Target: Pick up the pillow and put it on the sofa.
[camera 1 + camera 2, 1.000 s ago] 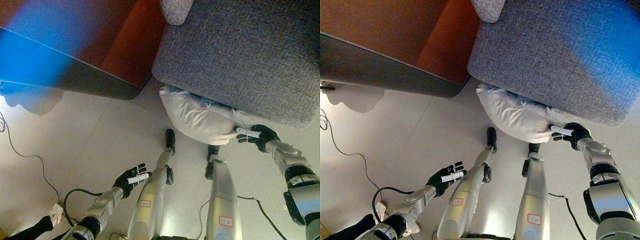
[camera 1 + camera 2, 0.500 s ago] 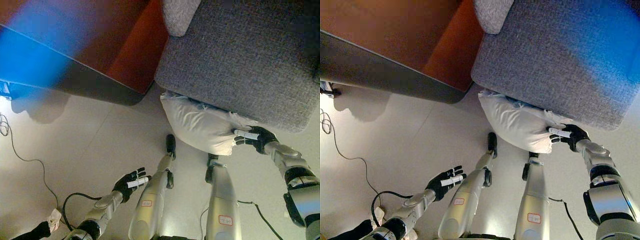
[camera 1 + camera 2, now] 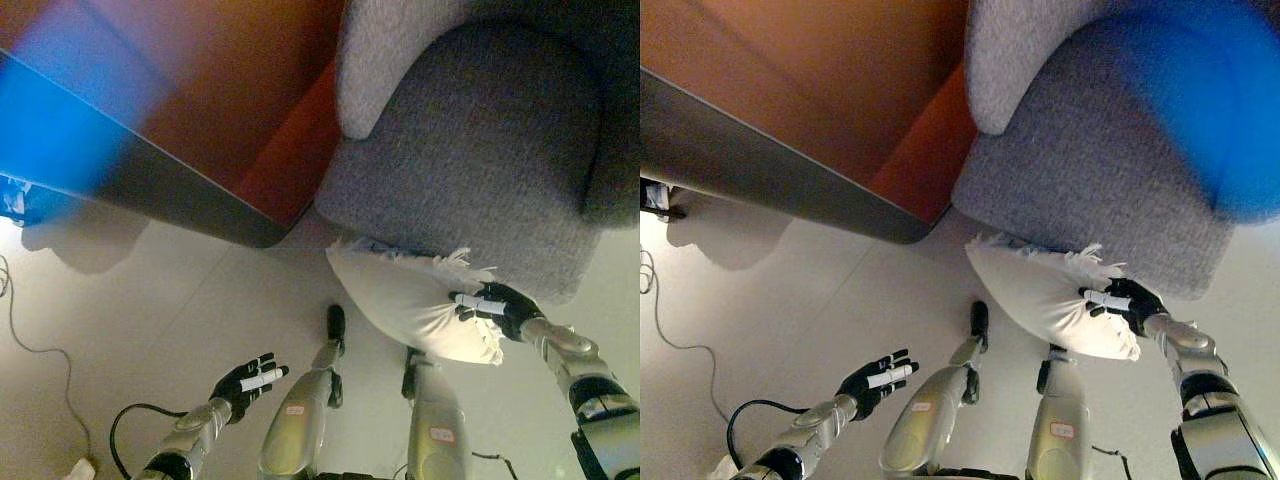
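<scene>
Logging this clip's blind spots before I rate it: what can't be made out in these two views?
- Both views: the right hand covers the pillow where it grips; the hold there can't be seen.
- Pillow's far edge: touching the sofa front or just in front of it, cannot tell.
- Sofa: cut off by the top and right edges.
- Left hand, open and idle: its palm side is turned away.
</scene>
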Motion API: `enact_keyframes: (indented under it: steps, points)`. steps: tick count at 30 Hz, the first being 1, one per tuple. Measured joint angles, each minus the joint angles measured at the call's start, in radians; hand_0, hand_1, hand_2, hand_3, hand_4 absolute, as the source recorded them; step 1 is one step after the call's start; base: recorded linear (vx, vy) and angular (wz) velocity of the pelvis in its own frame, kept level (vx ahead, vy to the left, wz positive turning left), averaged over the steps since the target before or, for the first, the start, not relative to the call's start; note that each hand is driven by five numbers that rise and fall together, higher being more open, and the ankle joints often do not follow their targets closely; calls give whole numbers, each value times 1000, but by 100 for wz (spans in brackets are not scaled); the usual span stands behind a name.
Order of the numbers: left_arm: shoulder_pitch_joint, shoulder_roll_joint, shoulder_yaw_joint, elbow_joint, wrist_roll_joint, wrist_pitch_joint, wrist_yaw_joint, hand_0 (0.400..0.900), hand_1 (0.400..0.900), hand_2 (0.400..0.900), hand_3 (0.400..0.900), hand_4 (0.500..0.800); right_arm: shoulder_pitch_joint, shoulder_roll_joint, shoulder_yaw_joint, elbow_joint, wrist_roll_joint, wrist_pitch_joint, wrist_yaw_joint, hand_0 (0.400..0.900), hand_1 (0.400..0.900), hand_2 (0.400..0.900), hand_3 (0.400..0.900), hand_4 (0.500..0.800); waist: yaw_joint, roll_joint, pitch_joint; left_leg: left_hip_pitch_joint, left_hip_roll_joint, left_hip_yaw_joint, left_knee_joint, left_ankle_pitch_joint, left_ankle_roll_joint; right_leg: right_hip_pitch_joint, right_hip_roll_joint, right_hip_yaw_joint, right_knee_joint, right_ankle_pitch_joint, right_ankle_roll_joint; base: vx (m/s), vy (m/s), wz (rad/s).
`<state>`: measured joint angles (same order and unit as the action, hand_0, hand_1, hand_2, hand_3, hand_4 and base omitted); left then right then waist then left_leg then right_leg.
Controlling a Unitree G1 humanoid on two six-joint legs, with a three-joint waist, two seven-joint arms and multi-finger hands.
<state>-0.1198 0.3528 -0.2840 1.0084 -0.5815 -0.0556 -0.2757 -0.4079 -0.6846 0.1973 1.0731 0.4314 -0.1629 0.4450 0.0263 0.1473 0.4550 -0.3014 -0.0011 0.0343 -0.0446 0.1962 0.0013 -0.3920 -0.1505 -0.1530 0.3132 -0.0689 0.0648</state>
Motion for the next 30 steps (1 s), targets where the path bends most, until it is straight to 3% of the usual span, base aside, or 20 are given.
enact_keyframes:
  steps: [6,10,15,22,30]
  points:
    - [89,3,42,82,57,10,-12,900,900,900,900,800,146,31,-7,-152,-26,11,29,400,400,400,400,500,-27,-100,-109,113,13,18,-35,-33,0,173,28,0,-176,50,11,135,2,-9]
    - [117,4,65,114,85,20,-9,900,900,900,900,800,219,43,-7,-245,-94,57,67,400,400,400,400,500,-50,-145,-174,166,12,21,-36,-56,-1,287,35,-11,-300,94,17,144,13,-4]
    - [151,0,88,120,117,56,-1,900,900,900,900,800,271,34,-7,-360,-129,132,115,400,400,400,400,500,-54,-160,-248,226,9,35,-37,-85,-10,382,37,-4,-388,119,20,117,31,-1]
    - [175,-27,122,153,153,98,10,900,900,900,900,800,262,-63,-7,-527,-130,244,187,400,400,400,400,500,-56,-174,-288,278,7,43,-37,-93,-5,437,36,4,-399,122,20,72,19,0]
    - [183,-42,134,202,156,104,29,900,900,900,900,800,105,-193,2,-520,-38,360,234,400,400,400,400,500,-55,-202,-321,300,7,45,-47,-100,-4,458,35,6,-399,119,25,48,-4,2]
